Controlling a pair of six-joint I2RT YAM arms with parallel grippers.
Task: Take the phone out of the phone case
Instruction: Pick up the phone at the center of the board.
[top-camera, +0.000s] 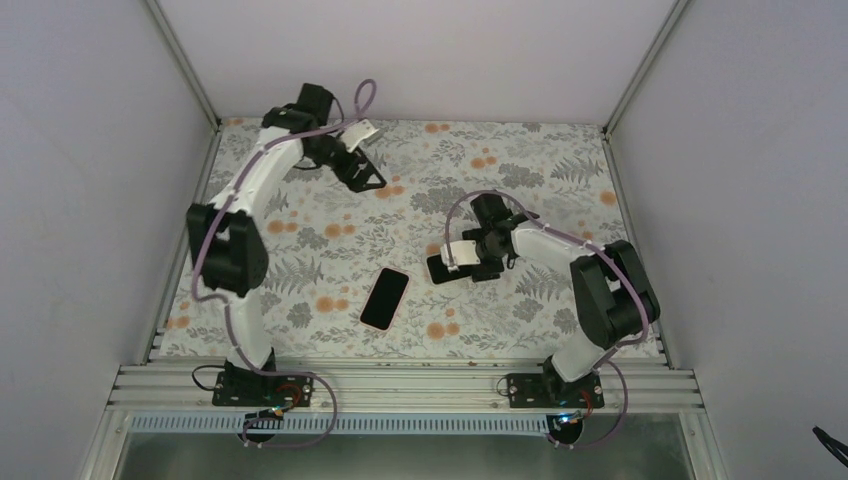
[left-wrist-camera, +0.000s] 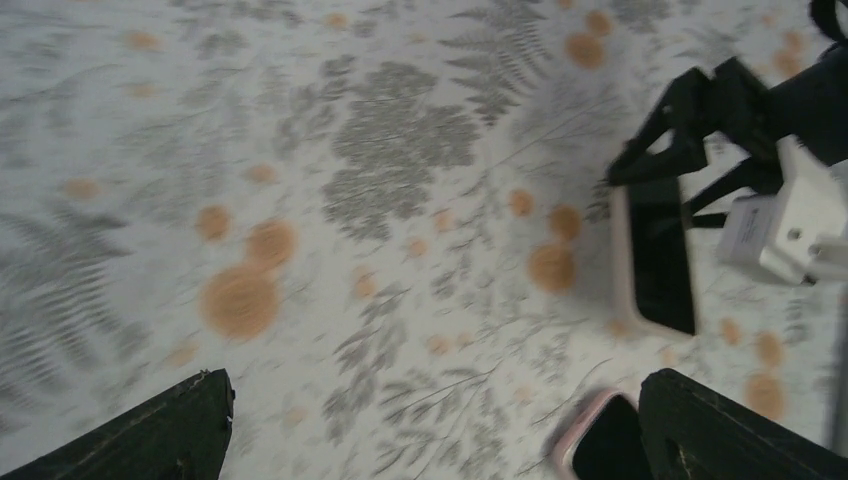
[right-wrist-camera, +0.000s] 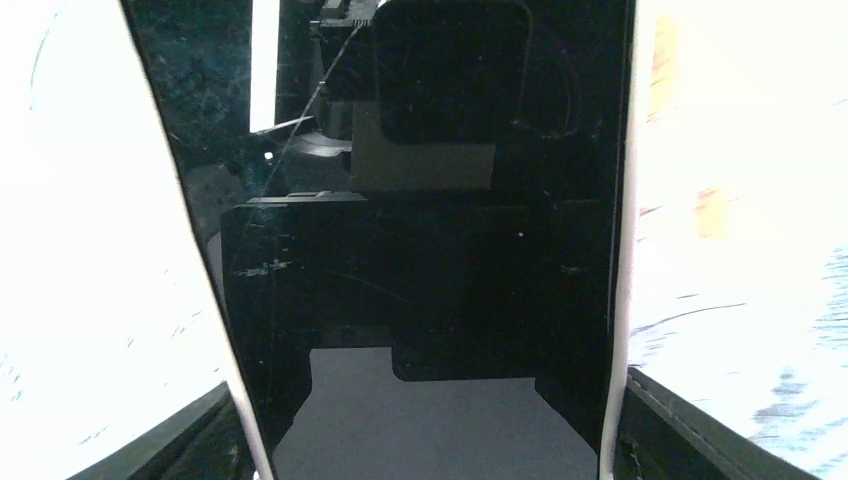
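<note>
**Right hand astride the phone; left hand open and apart**

We see the phone, a dark glossy slab, held just off the flowered bench. We take its pale rim to be the case. The right hand sits low over one end of the phone. Its fingers stand one at each long edge, right against the rim. They already press on it. The left hand hangs spread wide with nothing in it, well apart from the phone on its far side. A second slab, pink-rimmed, lies near the phone on its near side, toward the left arm. It looks to be another cased phone.

In our judgement the step in hand is securing the phone. For a good hold we would want both fingers square on the rim and level with each other, so that the slab neither twists nor slides between them. A hard squeeze across the long edges would likely clamp the case tighter onto the phone, so we would grip only firmly enough to steady it. The left hand could then come to a free corner of the phone and peel the rim back there. The screen looks slick, so bearing on the rim rather than the glass seems the safer purchase.
</note>
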